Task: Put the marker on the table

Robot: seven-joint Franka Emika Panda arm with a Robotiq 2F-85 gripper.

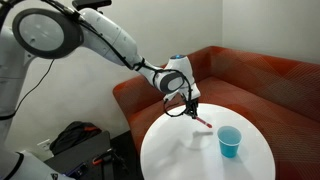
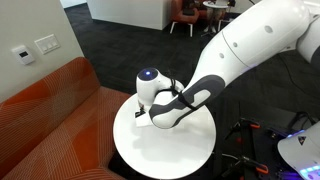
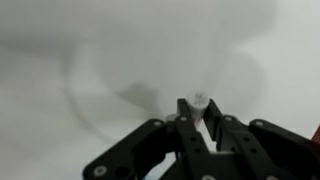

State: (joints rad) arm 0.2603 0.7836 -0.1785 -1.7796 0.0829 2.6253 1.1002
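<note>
In an exterior view my gripper [image 1: 189, 109] hangs over the far part of the table [image 1: 180, 160], clenched on the marker [image 1: 202, 119]. The marker is a thin reddish-pink stick that slants down and away from my fingertips toward the white top. I cannot tell whether its lower end touches the surface. Only this view shows the blue cup [image 1: 230, 141], a smooth, slightly tapered tumbler standing upright on the table, near the marker but apart from it. It also shows a dark bag [image 1: 72, 139] on the floor beside the table.

From the opposite side, my thick white forearm and the glossy rounded wrist [image 2: 150, 88] with its blue cap cover part of the table [image 2: 185, 150], so the marker and cup are hidden there. That view instead gives the ribbed weave of the reddish-brown sofa [image 2: 50, 120], the dark carpet [image 2: 120, 45] and pale wall plates [image 2: 45, 44].

The wrist view is blurred. My black fingers [image 3: 216, 132] stand close together at the bottom. Between them the marker [image 3: 197, 101] shows only as a pale rounded stub against the plain, smooth white tabletop [image 3: 80, 60], where soft grey shadows fall.
</note>
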